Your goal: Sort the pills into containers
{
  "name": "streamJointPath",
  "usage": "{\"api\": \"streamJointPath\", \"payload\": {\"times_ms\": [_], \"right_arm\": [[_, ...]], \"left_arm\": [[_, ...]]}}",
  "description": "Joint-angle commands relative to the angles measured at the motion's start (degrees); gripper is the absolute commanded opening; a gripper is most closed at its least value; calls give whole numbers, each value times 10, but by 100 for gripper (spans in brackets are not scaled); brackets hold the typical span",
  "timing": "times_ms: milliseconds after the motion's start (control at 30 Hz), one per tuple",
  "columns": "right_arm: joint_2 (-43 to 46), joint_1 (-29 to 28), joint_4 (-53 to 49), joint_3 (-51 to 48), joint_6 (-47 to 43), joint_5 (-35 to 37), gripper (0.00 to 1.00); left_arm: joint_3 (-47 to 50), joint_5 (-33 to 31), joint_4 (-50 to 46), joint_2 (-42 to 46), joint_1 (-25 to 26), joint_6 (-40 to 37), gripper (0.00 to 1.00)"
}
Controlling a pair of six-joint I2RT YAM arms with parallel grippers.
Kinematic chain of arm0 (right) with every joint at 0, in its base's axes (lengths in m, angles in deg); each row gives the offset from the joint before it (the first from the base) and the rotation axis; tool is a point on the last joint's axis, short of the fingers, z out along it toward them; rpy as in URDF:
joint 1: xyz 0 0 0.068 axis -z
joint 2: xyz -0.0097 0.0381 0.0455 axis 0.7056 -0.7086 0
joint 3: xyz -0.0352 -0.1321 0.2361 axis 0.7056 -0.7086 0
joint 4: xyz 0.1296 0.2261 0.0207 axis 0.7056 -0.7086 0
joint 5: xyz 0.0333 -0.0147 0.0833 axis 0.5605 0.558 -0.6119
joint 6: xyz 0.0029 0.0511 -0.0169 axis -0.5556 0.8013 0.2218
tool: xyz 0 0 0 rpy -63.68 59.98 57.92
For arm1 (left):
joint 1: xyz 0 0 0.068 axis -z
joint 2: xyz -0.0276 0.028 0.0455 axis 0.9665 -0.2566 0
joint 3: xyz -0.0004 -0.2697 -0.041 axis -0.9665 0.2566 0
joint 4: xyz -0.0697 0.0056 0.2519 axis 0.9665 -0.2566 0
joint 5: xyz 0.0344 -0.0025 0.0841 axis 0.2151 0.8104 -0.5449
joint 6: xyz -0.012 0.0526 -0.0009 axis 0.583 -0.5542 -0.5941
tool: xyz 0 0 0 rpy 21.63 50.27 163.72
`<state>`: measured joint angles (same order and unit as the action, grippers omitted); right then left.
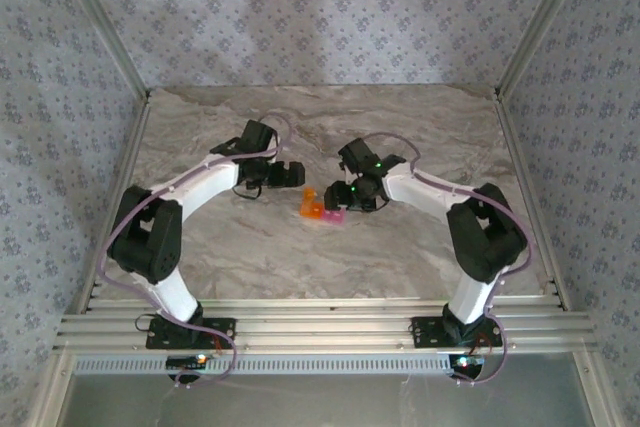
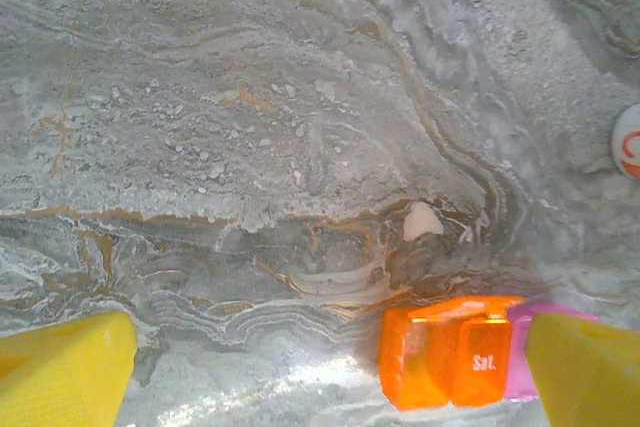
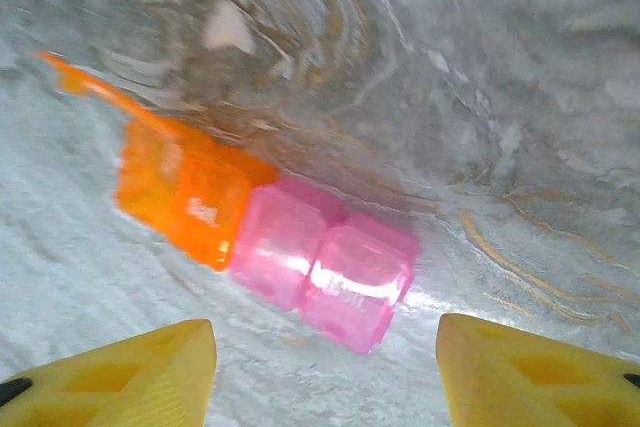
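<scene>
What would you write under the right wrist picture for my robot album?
The right gripper, jaws open, above the containers: two orange, two pink, on the marble table.

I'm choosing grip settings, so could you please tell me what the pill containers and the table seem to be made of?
The pill containers look like translucent glossy plastic: light glows through the orange and pink walls. The table looks like marble or marble-print laminate: grey veining with a sheen; I cannot tell which.
</scene>
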<state>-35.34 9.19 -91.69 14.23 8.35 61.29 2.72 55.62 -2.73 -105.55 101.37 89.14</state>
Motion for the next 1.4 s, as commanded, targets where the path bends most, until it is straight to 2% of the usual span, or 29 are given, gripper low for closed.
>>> {"api": "streamJointPath", "payload": {"times_ms": [0, 267, 467, 733, 1100, 1367], "right_arm": [[28, 2, -32, 17, -9, 5, 62], [18, -57, 14, -37, 46, 2, 62], [-25, -98, 62, -43, 93, 9, 62], [-74, -96, 80, -20, 99, 10, 61], [-101, -71, 100, -7, 98, 5, 61], [-107, -58, 98, 23, 92, 0, 61]], "left_arm": [[27, 25, 21, 37, -5, 22, 100], [87, 29, 36, 84, -33, 43, 100], [144, 32, 72, 137, -49, 96, 99], [227, 31, 140, 199, -39, 196, 99], [274, -29, 105, 271, 22, 216, 100], [319, -37, 80, 331, 36, 236, 100]]}}
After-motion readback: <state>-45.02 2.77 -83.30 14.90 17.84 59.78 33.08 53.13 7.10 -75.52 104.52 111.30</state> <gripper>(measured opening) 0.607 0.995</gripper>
